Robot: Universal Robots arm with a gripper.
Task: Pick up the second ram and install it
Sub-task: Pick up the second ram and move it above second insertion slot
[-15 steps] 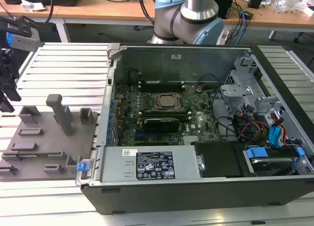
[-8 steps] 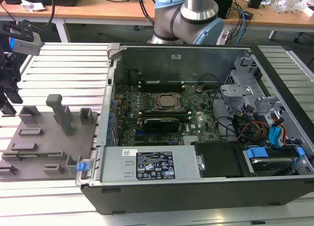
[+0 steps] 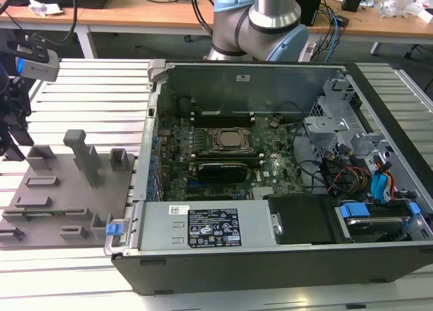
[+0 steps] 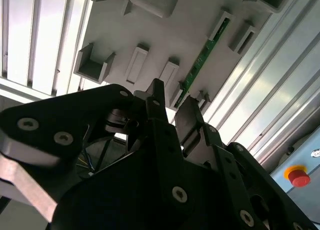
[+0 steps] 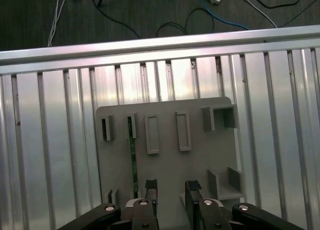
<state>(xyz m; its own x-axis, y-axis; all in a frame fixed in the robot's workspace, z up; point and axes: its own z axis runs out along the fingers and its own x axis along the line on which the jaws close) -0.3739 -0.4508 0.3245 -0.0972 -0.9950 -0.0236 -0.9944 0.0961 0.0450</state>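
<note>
The second ram [image 5: 133, 157] is a narrow green stick standing on edge in slots of the grey fixture plate [image 5: 165, 165]. It also appears as a green strip [image 4: 201, 60] between grey blocks. My gripper [image 5: 171, 187] hovers above the plate, a little to one side of the stick and not touching it. Its two black fingers [image 4: 159, 97] stand apart with nothing between them, so it is open. In the exterior view the gripper [image 3: 12, 145] hangs at the far left, over the plate's [image 3: 64, 189] left end.
An open computer case [image 3: 270, 257] lies at the exterior view's right of the plate, with the motherboard and processor socket [image 3: 226, 138] flanked by long black slots [image 3: 223, 115]. Grey upright blocks [image 3: 84, 155] rise from the plate. Ribbed aluminium table [image 5: 280, 140] surrounds everything.
</note>
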